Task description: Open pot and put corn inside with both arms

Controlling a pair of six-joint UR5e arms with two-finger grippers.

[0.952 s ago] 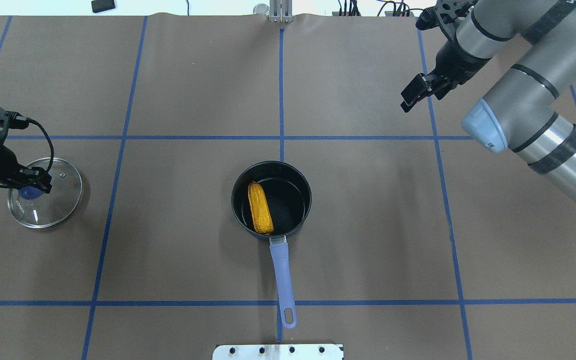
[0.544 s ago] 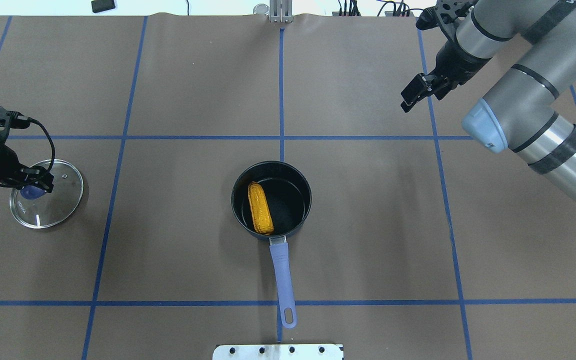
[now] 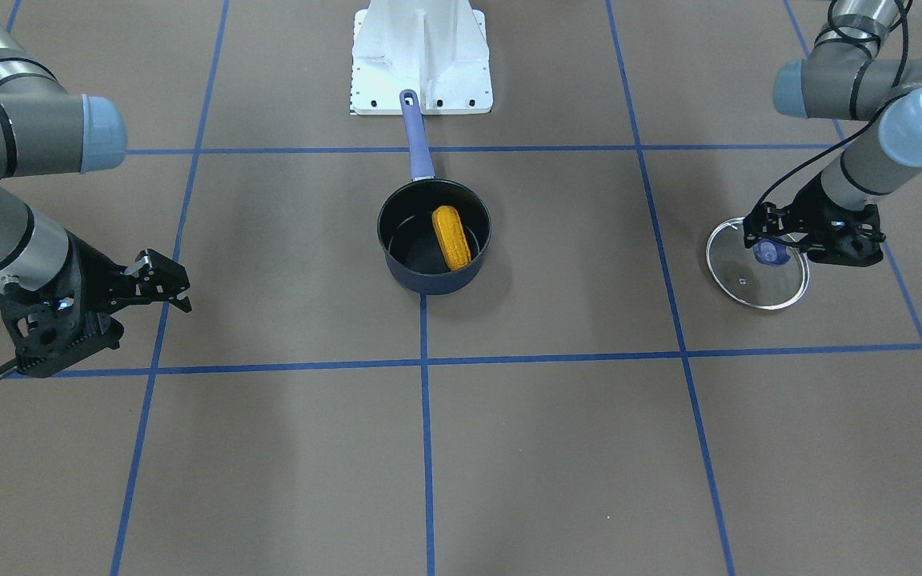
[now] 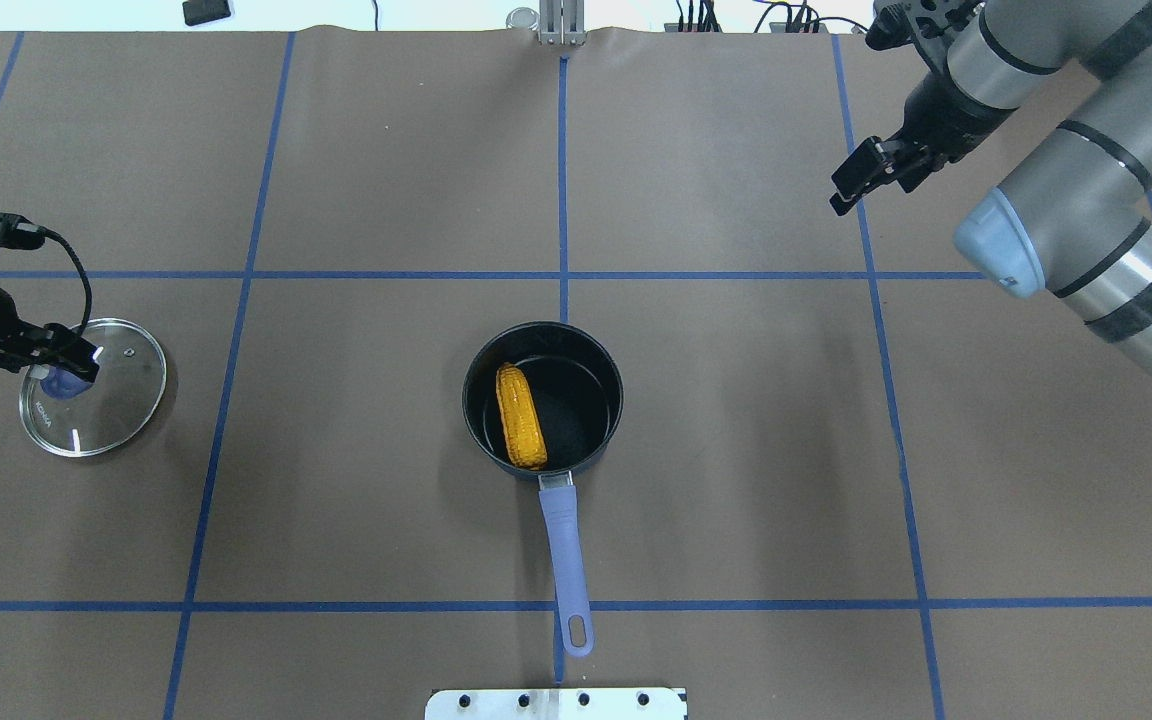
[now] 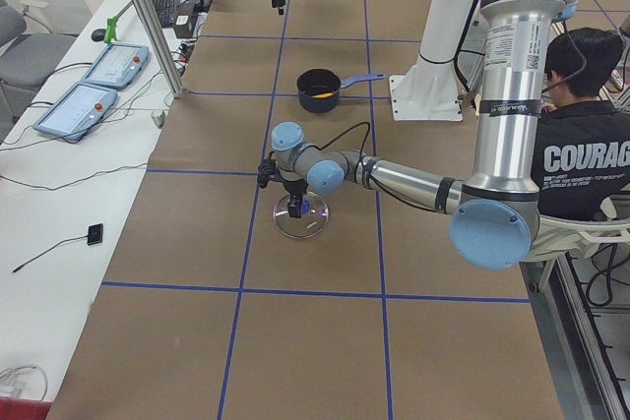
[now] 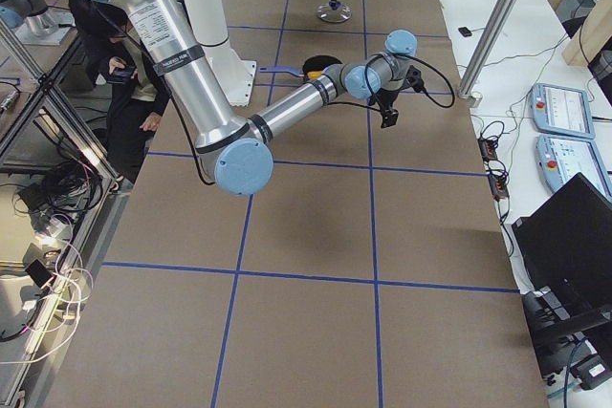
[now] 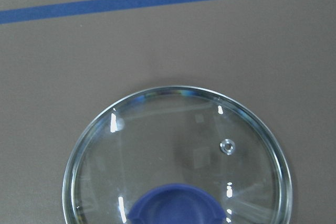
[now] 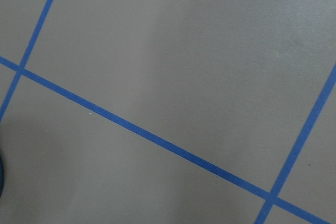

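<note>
The corn [image 4: 521, 416], a bumpy orange-yellow cob with tapered ends, lay inside the pot [image 3: 429, 282]. Well away from it, the right gripper [image 3: 177, 292] hung parted and empty. I couldn't tell whether the left gripper [image 3: 773, 240] gripped the lid [image 3: 757, 286].

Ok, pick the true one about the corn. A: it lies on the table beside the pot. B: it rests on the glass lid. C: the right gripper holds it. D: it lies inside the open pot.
D: the corn lies inside the open pot, whose glass lid sits apart on the table.
</note>
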